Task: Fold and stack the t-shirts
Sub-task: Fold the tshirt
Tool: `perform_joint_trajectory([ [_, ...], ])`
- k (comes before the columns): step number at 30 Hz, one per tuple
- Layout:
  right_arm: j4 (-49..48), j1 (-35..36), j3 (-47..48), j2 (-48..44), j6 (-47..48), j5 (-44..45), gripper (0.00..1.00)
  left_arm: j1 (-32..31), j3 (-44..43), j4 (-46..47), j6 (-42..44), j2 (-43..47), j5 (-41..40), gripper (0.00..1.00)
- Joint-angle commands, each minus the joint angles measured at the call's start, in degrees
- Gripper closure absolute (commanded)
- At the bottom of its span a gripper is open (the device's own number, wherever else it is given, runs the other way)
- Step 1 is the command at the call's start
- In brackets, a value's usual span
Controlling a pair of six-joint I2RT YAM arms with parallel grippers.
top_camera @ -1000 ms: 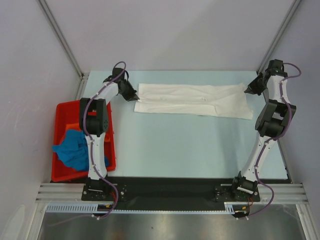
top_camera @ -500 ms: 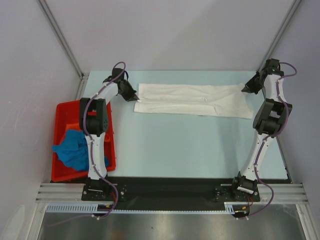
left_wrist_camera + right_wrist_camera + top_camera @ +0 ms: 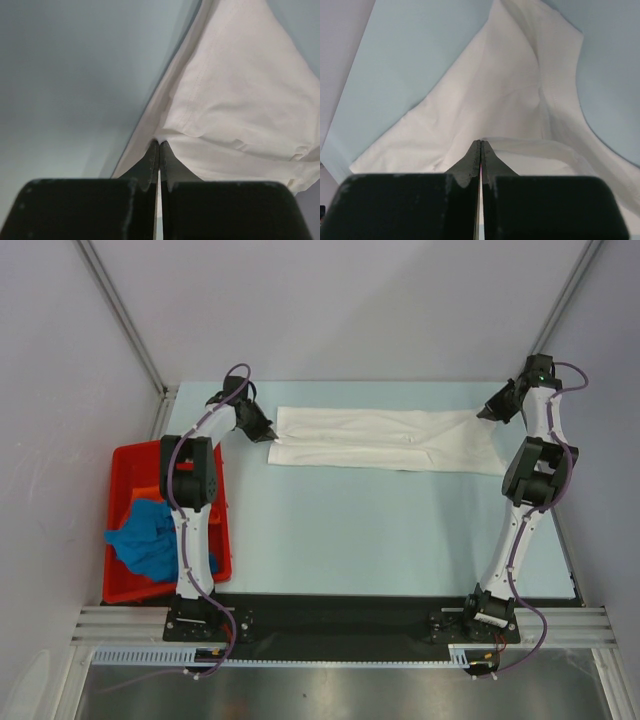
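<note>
A white t-shirt (image 3: 385,440) lies folded into a long band across the far part of the table. My left gripper (image 3: 270,434) is shut on its left end; in the left wrist view the jaws (image 3: 159,144) pinch the cloth (image 3: 235,100). My right gripper (image 3: 484,414) is shut on its right end, lifted a little; in the right wrist view the jaws (image 3: 481,142) pinch the cloth (image 3: 495,95). A bright blue t-shirt (image 3: 148,540) lies crumpled in the red bin, with an orange shirt (image 3: 140,493) under it.
The red bin (image 3: 128,455) stands at the table's left edge beside the left arm. Grey walls close in the back and both sides. A black strip (image 3: 340,605) runs along the near edge between the arm bases.
My right gripper has moved slightly left and back with the shirt's right end, keeping that corner lifted. My left gripper has stayed put.
</note>
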State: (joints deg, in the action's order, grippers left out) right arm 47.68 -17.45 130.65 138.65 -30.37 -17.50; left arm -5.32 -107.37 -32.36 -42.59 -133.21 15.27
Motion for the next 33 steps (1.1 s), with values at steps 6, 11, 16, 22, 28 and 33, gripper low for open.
perform_joint_trajectory([
  [6, -2.1, -0.6, 2.5, -0.4, -2.1, -0.3, 1.0, 0.9, -3.3, 1.0, -1.7, -0.4, 0.0, 1.0],
  [11, -3.0, -1.4, 2.1, 0.0, -2.6, -1.3, 1.0, 1.1, -3.9, 0.7, -2.3, -1.5, 0.6, 1.0],
  [16, -4.3, -1.4, 1.9, 0.9, -3.1, -2.6, 1.0, 1.1, -3.8, 0.5, -2.4, -1.5, 0.1, 1.0],
  [22, -6.4, -1.1, 1.9, 1.8, -4.8, -3.5, 1.0, 1.2, -3.9, 0.7, -2.5, -1.7, 0.1, 1.0],
  [28, -7.4, -1.1, 2.2, 3.1, -5.8, -3.8, 1.0, 1.1, -4.0, 0.8, -2.6, -2.1, 0.2, 1.0],
  [33, -7.5, -1.1, 2.2, 4.0, -6.1, -4.0, 1.0, 1.2, -4.0, 0.6, -2.6, -2.1, 0.1, 1.0],
])
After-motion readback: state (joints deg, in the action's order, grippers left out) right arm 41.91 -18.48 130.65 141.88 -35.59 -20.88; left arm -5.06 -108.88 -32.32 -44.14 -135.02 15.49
